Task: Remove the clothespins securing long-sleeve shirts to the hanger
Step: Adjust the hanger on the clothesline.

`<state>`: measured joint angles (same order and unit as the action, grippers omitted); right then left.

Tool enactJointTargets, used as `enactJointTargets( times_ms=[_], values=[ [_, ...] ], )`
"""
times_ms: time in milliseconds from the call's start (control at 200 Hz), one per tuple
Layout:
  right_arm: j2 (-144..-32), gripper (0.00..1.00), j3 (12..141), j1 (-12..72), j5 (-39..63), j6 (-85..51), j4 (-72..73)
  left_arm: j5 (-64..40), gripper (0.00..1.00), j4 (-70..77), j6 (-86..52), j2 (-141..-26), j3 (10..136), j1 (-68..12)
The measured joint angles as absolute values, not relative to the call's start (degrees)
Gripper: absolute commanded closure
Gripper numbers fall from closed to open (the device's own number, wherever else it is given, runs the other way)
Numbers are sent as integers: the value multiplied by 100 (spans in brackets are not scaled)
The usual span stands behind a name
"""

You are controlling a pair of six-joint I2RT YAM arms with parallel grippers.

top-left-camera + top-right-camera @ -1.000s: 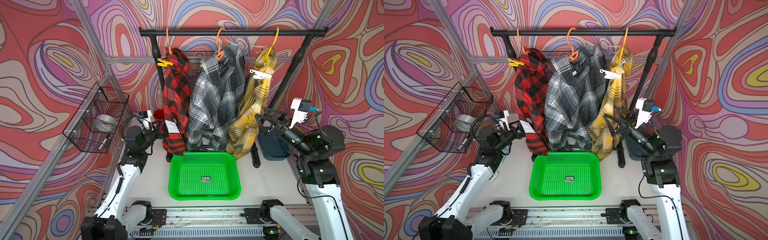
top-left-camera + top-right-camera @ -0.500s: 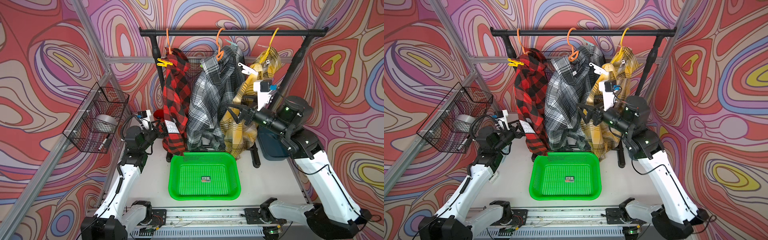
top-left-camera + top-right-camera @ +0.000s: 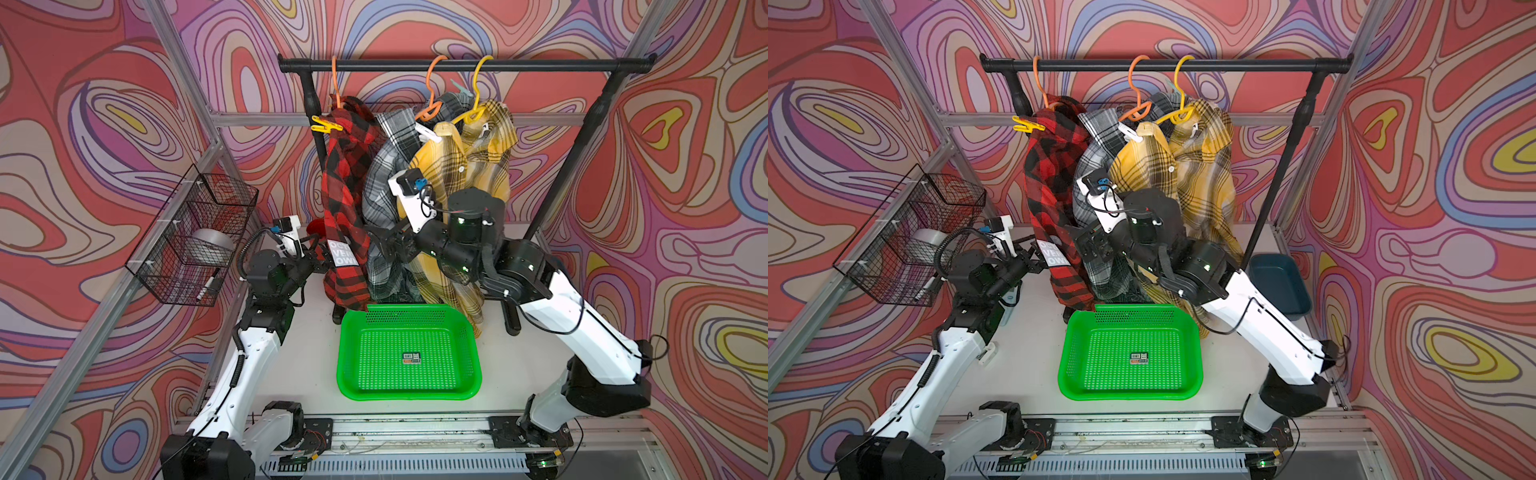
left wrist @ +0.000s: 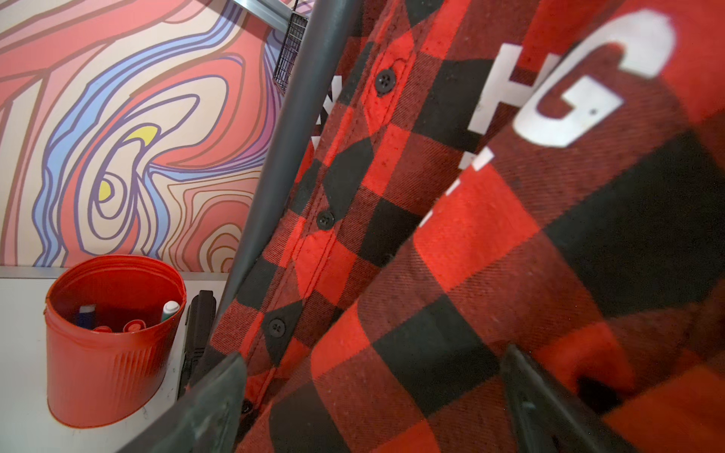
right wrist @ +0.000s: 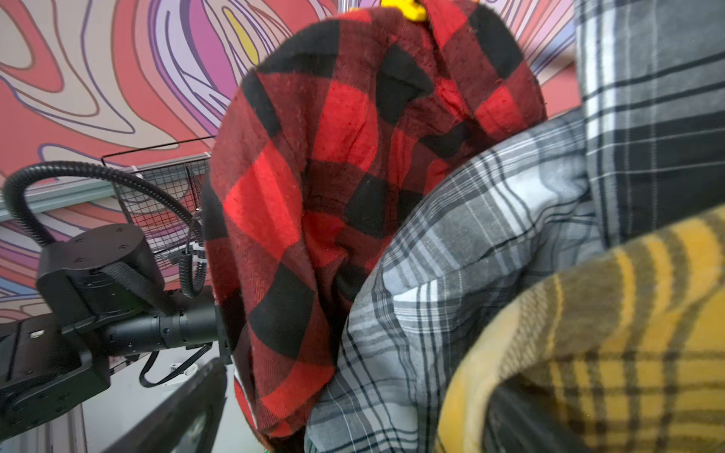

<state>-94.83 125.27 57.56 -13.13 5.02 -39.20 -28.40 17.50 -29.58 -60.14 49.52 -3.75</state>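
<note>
Three long-sleeve shirts hang on hangers from a black rail (image 3: pixel 465 65): red-and-black (image 3: pixel 347 199), grey plaid (image 3: pixel 384 187), yellow plaid (image 3: pixel 469 166). A yellow clothespin (image 3: pixel 326 124) sits at the red shirt's shoulder. A white one (image 3: pixel 428 134) is between the grey and yellow collars, and a pale green one (image 3: pixel 463 89) shows higher up. My left gripper (image 3: pixel 316 253) is open at the red shirt's lower edge, whose cloth fills the space ahead of its fingers (image 4: pixel 212 400). My right gripper (image 3: pixel 384 245) is open, pushed low into the grey shirt (image 5: pixel 451 274).
A green basket (image 3: pixel 409 311) lies on the table under the shirts. A black wire basket (image 3: pixel 195 237) hangs on the left frame. A red cup (image 4: pixel 110 341) of markers stands by the rack's left post (image 4: pixel 282 157). A dark blue bin (image 3: pixel 1279 291) sits at the back right.
My right arm has swung left from beside the yellow shirt into the shirts. The yellow shirt and its hanger have slid left against the grey one. The left arm has not moved.
</note>
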Motion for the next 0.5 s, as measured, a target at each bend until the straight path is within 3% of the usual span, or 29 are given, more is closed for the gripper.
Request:
enactJointTargets(
  times_ms=[305,501],
  values=[
    [-9535,5,12521,6112,-2058,279,-4010,-2963,4,1892,-2965,-6132,4952,-375],
    [-8882,5,11644,6250,-3094,-43,-3942,-2978,4,1955,-2993,-6187,4952,-375]
  ],
)
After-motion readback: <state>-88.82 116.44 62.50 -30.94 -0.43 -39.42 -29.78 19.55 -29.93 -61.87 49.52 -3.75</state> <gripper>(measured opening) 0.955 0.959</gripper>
